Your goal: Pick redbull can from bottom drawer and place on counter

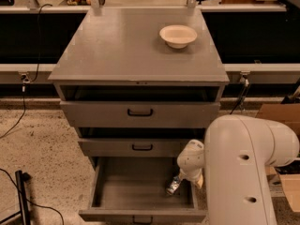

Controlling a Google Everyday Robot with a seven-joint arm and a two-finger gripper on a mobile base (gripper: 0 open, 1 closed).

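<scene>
End effector (187, 179) low inside the right side of the open bottom drawer (131, 191), under a rounded white wrist, with the bulky white arm (239, 172) crowding the near right corner of the scene. Spread or pressed together: cannot tell, most of it hidden behind the wrist. Redbull can (173, 185) right at its near left edge, tilted, silver with a blue patch, down in the drawer box close to the right wall; touching the end effector or merely beside it, cannot tell. Otherwise only plain grey drawer floor, pulled well out toward the near side, small black handle at the front edge. Above it, two shallower grey drawers (140, 125) with black handles, each a little way out. On top, the broad grey table (126, 46), carrying a round cream bowl (178, 35) toward the far right, well apart from the can. Around the cabinet, speckled floor (42, 144), a black cable (20, 116) trailing on the left, a cardboard box (277, 116) on the right.
</scene>
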